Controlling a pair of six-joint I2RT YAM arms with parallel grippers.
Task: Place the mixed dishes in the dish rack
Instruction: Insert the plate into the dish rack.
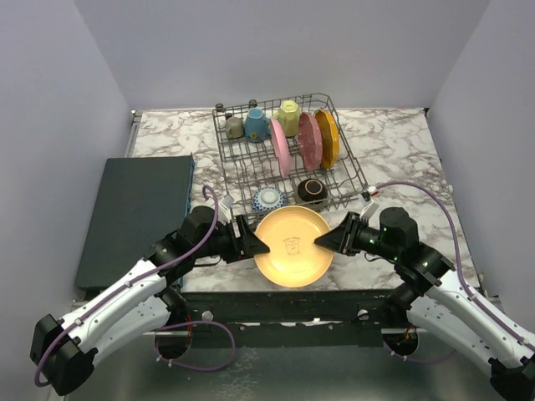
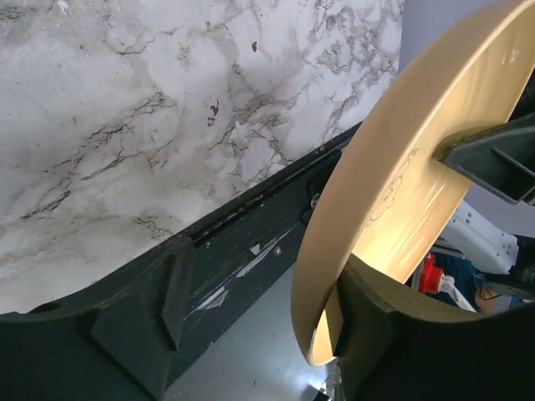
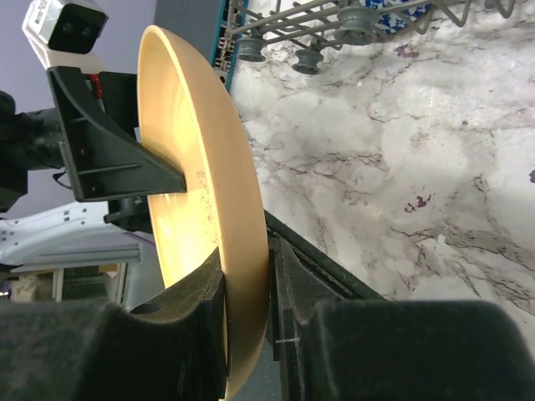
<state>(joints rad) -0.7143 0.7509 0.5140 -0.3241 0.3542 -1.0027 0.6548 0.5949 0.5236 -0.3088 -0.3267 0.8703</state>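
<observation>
A yellow plate [image 1: 292, 246] hangs on edge above the table's near edge, between my two grippers. My right gripper [image 1: 324, 241] is shut on its right rim; in the right wrist view the rim [image 3: 201, 150] is pinched between the right gripper's [image 3: 249, 284] pads. My left gripper [image 1: 257, 245] is open around the left rim. In the left wrist view the plate [image 2: 393, 167] rests against one finger [image 2: 368, 317] of the left gripper [image 2: 263, 292], and the other finger stands well apart. The dish rack [image 1: 242, 171] stands behind.
The rack holds a grey mug [image 1: 234, 127], a blue mug [image 1: 257, 125], a yellow mug [image 1: 288, 117], a pink plate [image 1: 280, 148], a dotted red plate [image 1: 309, 140], an orange plate [image 1: 328, 138], a patterned bowl [image 1: 268, 199] and a brown bowl [image 1: 313, 191]. A dark mat [image 1: 138, 217] lies on the left.
</observation>
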